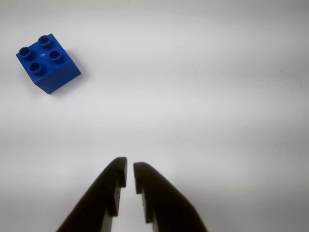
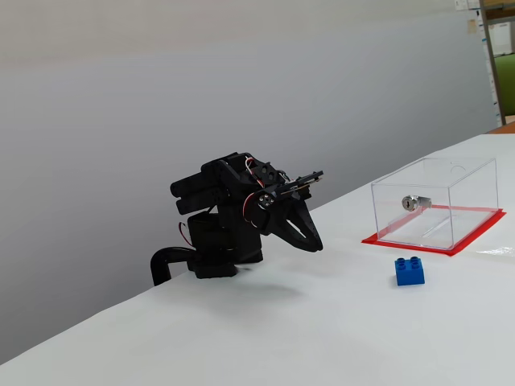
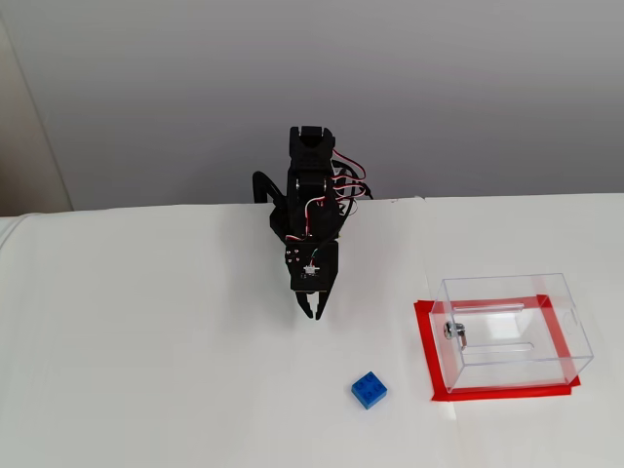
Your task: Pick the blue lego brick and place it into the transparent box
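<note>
A plain white table fills the lower part of both fixed views, its surface smooth and matte, and it takes up the whole background in the wrist view. Behind it stands a pale grey wall, bare and evenly lit; in a fixed view it runs back along the table's far edge. In a fixed view a strip of cream-coloured wall or panel shows at the left edge. At the far right of a fixed view, shelving holds some things too small and blurred to name, among them a green patch.
</note>
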Tool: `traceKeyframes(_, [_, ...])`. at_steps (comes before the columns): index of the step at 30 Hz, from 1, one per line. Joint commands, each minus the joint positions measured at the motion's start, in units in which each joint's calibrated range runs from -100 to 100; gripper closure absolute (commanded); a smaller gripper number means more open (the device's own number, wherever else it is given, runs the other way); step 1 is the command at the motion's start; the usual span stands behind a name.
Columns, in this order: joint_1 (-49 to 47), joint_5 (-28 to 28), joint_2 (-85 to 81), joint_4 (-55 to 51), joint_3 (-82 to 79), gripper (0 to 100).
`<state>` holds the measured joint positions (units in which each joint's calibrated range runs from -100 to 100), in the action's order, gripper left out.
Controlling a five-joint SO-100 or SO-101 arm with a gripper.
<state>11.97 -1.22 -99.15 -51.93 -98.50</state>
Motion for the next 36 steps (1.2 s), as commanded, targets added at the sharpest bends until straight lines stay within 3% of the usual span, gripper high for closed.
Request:
traceKeyframes(1, [0.5, 0.2, -0.6, -0.1, -0.5, 99])
traceKeyframes(31, [-0.2, 0.2, -0.3, 0.1, -0.4, 99])
traceKeyframes(36, [-4.5, 0.2, 0.2, 5.7, -0.5, 99])
